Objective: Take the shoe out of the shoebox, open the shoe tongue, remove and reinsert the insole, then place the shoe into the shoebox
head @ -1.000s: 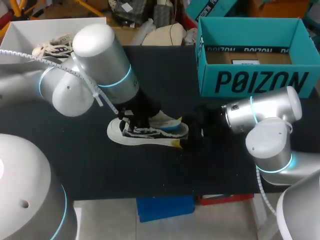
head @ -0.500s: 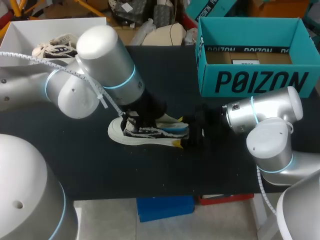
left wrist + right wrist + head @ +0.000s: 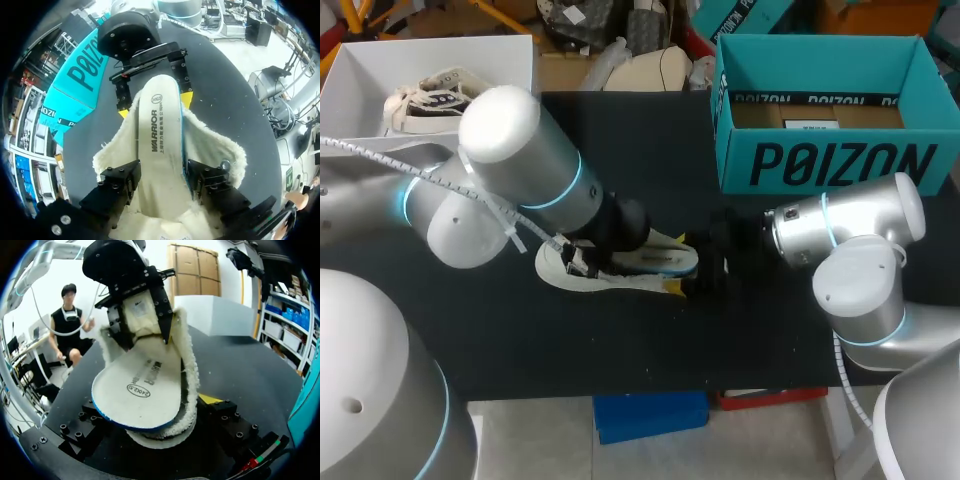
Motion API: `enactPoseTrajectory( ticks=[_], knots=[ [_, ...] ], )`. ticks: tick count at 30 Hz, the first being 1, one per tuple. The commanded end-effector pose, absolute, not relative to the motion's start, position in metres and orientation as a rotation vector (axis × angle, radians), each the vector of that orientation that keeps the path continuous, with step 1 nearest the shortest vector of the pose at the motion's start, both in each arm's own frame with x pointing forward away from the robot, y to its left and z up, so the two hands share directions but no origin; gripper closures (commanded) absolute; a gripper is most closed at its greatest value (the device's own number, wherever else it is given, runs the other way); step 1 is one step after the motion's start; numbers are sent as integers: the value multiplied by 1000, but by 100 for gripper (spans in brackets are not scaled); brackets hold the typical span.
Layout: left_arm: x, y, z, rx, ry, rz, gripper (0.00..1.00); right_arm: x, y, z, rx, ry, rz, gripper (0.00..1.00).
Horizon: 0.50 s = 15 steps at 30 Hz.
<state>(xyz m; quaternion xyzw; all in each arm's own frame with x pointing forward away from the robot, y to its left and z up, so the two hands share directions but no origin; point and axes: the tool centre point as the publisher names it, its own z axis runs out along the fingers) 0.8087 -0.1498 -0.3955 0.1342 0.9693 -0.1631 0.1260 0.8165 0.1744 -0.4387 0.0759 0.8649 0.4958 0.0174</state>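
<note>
Status: shoe (image 3: pixel 552 268) is out of the shoebox (image 3: pixel 820 160) and lies on the black table (image 3: pixel 520 340), well apart from the box. Step 1 is done, and step 2 looks done, since the fleecy opening is spread wide. The insole (image 3: pixel 161 135) is half in: heel end raised clear of the heel cup, front end down inside the shoe. I cannot tell removal from reinsertion, so at least seating it and boxing the shoe remain. My left gripper (image 3: pixel 162 181) comes down steeply over the midfoot, its 2 fingers appearing to pinch the insole across its width. My right gripper (image 3: pixel 157 412) lies low along the table, clamped on the shoe's heel from both sides.
</note>
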Motion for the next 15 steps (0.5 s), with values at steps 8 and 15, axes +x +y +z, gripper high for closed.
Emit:
enactPoseTrajectory(
  ticks=[8,15],
  knots=[
    [812,-160,-399,322,2733,-445,31,818,171,-442,238,2689,1540,100],
    [818,-173,-399,340,2707,-482,54,818,171,-442,238,2689,1540,100]
  ],
)
